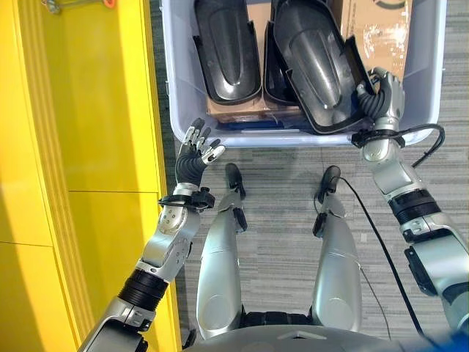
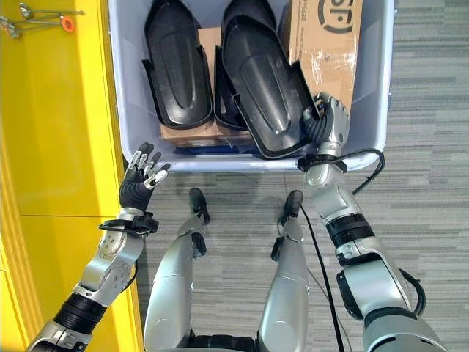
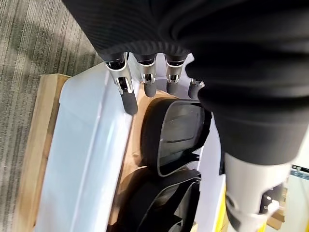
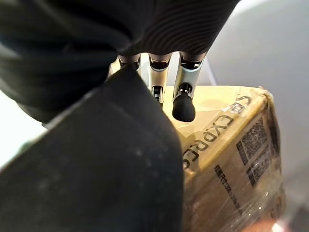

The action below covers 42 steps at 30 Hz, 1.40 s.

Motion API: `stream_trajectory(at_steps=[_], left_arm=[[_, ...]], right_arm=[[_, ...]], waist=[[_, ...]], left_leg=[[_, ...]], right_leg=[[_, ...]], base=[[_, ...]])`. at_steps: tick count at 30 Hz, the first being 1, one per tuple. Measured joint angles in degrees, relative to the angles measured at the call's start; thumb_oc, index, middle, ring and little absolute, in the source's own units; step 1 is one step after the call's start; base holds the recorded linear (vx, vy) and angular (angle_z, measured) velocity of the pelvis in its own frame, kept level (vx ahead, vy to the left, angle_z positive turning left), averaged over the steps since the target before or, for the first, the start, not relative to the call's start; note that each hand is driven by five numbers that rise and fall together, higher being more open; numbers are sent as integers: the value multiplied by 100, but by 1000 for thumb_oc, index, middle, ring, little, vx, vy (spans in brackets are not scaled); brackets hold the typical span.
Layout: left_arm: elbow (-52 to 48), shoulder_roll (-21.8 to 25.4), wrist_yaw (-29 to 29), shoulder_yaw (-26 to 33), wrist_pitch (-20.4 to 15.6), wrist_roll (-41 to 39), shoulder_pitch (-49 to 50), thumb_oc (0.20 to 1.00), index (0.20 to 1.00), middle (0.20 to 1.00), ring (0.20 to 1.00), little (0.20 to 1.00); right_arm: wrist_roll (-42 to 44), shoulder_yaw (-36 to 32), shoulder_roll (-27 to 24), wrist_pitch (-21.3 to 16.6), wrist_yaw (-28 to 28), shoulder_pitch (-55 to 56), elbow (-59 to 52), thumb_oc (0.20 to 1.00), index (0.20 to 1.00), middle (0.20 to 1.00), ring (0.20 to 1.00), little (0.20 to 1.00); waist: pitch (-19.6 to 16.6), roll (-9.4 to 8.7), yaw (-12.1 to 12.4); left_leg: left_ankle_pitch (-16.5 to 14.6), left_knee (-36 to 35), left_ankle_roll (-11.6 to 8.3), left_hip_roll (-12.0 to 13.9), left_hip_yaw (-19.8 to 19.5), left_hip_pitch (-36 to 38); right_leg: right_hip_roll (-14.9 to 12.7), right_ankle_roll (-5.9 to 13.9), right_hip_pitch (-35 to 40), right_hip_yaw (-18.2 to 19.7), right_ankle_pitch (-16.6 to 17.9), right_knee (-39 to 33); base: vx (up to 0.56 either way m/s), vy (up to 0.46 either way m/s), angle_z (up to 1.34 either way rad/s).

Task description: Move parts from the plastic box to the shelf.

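Pale plastic box [image 2: 366, 95] holding black moulded parts; right hand [image 2: 330, 125] inside it grips the nearest black part [image 2: 264, 88]; left hand [image 2: 143, 176], fingers spread and empty, hovers outside its near-left corner

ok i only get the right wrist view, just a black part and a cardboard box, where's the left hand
Observer: The left hand is outside the box, by its near left corner, open and holding nothing.
Operator: how many parts on top in there
Observer: Three show, a left part and a right part overlapping a middle one. The right hand is at the right part's near right corner.
Operator: and the shelf
Observer: The yellow shelf runs along the robot's left, right beside the box.
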Motion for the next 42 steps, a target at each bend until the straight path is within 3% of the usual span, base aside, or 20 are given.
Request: stream_trajectory(at_steps=[4,9,15,21,23,32,42], left_arm=[[5,1,-1,1,18,0,47,1000,1000,1000,1000,1000],[-7,14,-12,21,113,0,308,1000,1000,1000,1000,1000],[-39,17,-63,102,231,0,601,1000,1000,1000,1000,1000],[-68,16,-273,347,362,-1,940,1000,1000,1000,1000,1000],[-68,28,-287,405,370,-1,1104,1000,1000,1000,1000,1000],[-70,-52,-520,697,553,12,1567,1000,1000,1000,1000,1000],[-56,-456,-555,1319,630,32,2310,1000,1000,1000,1000,1000]], right_arm=[[363,-65,235,15,85,452,-123,200,200,200,200,200],[1006,-262,394,5,127,1270,-1031,200,200,200,200,200],[1504,-666,506,-329,246,1885,-2496,200,200,200,200,200],[2170,-942,722,-759,640,2481,-3323,200,200,200,200,200],[2362,-924,726,-974,777,2645,-3371,200,200,200,200,200],[2728,-1219,714,-1075,1514,3761,-3766,200,200,200,200,200],[2782,-1284,689,-1023,1992,4403,-3779,200,200,200,200,200]], waist=[[-1,-11,53],[-30,-80,-7],[-53,-130,-24],[-272,-372,-76],[-501,-430,-93],[-1134,-534,-202],[-1802,-589,-281]], left_leg=[[-24,-97,-28,-6,-5,448],[-52,-195,-64,-13,-116,888],[-89,-199,-82,5,-159,1231],[-178,-289,-148,8,-148,1635],[-218,-295,-184,11,-131,1689],[-258,-485,-225,38,-130,2254],[-208,-898,-422,420,16,3255]], right_leg=[[9,-6,468,-56,-36,-105],[42,3,1081,-231,-31,-332],[73,4,1537,-328,-13,-458],[105,11,2022,-363,-1,-729],[112,11,2089,-355,-1,-806],[187,9,2734,-469,-1,-1069],[592,-90,3406,-393,-243,-1068]], base=[[6,-2,2],[38,-26,10],[17,-10,3],[56,-21,-1],[56,-21,-1],[25,-43,1],[-20,-103,-11]])
